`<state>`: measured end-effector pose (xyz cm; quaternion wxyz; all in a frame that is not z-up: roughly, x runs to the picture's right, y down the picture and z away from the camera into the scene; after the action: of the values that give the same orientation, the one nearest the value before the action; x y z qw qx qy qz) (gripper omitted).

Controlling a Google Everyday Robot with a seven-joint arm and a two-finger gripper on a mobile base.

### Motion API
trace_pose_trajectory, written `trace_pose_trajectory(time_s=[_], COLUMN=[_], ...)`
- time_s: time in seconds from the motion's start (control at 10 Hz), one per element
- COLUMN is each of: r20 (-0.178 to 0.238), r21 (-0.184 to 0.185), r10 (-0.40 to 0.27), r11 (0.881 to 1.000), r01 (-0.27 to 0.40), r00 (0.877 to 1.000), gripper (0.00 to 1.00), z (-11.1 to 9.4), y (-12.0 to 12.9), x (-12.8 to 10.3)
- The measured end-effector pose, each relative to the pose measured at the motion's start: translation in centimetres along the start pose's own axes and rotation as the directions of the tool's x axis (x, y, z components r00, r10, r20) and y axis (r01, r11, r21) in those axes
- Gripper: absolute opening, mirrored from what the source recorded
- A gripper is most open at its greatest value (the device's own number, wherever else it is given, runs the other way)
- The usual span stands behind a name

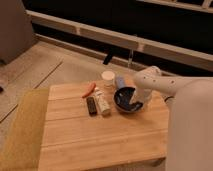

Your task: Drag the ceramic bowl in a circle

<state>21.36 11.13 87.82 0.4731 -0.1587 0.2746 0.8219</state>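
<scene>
The ceramic bowl (126, 100) is a dark navy glossy shallow bowl standing on the wooden table (100, 135), right of middle near the far edge. My gripper (140, 102) comes in from the right on a white arm and sits at the bowl's right rim, touching it. The large white arm (187, 120) fills the right side of the camera view and hides the table's right edge.
A small white cup (108, 77) stands at the far edge, with a pale blue item (120, 81) beside it. An orange carrot-like item (88, 89), a black bar (92, 105) and a tan packet (103, 104) lie left of the bowl. An olive mat (22, 127) borders the table's left.
</scene>
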Motion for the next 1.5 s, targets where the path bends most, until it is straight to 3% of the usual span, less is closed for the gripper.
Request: trace_pose_trajectory(time_s=[0.2,0.4,0.6,0.8,1.0,1.2,1.4,1.5], r20=[-0.042,-0.052,-0.037,-0.024,-0.009,-0.001,-0.034,-0.069], r21=[0.009,0.013,-0.022,-0.061,-0.095,-0.103,-0.056,-0.012], r10=[0.008,-0.01,-0.058,-0.107,-0.131,-0.141,-0.125,-0.104], r11=[1.0,1.0,0.998,0.993,0.987,0.985,0.991,0.995], r01=[-0.008,0.011,0.057,0.105,0.13,0.14,0.123,0.104], r00=[0.999,0.999,0.998,0.994,0.991,0.99,0.992,0.992], gripper=[0.6,0.39,0.17,0.01,0.0,0.0,0.0,0.0], z=[2.0,3.0,2.8,2.2,1.3,0.5,0.6,1.1], y=[-0.8,-0.7,1.0,2.9,3.9,3.6,0.9,-1.3], x=[-0.8,-1.6,-2.2,-2.0,-1.6,-1.0,0.5,1.2])
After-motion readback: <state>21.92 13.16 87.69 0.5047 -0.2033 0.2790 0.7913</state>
